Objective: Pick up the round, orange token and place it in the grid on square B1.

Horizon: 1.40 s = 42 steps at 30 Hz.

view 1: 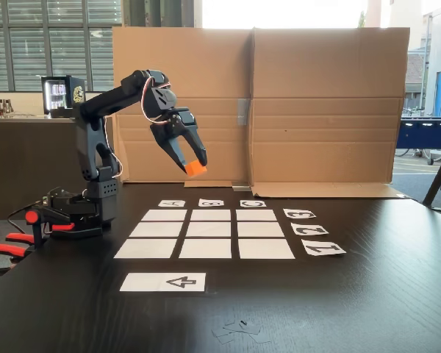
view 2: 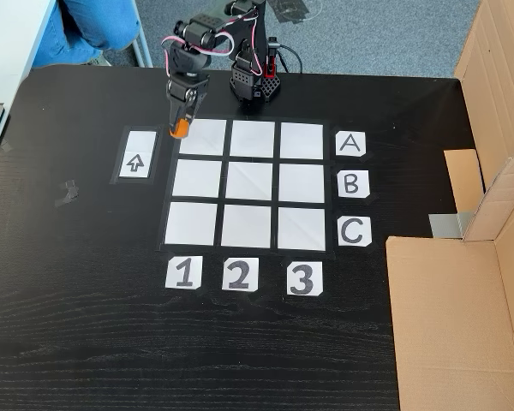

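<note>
Clearly the gripper (view 1: 194, 166) is clamped on the token (view 1: 196, 169), whose orange body shows between the fingertips, and it hangs in the air well above the table (view 1: 367, 294). In the other fixed view the token (view 2: 180, 129) sits at the tip of the gripper (view 2: 181, 127), just beside the left edge of the grid (view 2: 250, 185), near its top-left square and close to the arrow strip (view 2: 137, 155).

By my judgement the pick is done and the carry is in hand. Square B1 (view 2: 196, 178) is the middle square of the column above the "1" card (view 2: 182, 273), level with the "B" card (view 2: 351, 182). In the side-on fixed view square B1 (view 1: 205, 248) lies in the nearest row. The next move calls for reaching out from the base over that square, lowering until the token is nearly on the paper, then releasing it inside the borders.
</note>
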{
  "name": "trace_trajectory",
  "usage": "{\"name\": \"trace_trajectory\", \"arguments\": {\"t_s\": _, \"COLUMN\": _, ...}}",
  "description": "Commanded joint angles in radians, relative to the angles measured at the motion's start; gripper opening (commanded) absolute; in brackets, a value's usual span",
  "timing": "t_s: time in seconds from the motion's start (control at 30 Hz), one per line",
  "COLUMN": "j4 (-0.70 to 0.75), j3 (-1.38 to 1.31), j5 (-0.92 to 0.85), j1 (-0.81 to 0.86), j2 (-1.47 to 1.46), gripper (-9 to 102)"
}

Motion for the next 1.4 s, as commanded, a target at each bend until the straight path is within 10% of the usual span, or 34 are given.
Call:
{"name": "trace_trajectory", "arguments": {"t_s": 0.0, "j4": -0.011, "j3": 0.021, "j5": 0.012, "j1": -0.021, "j2": -0.025, "gripper": -1}}
{"name": "trace_trajectory", "arguments": {"t_s": 1.37, "j4": -0.219, "j3": 0.066, "j5": 0.173, "j1": -0.061, "j2": -0.463, "gripper": -1}}
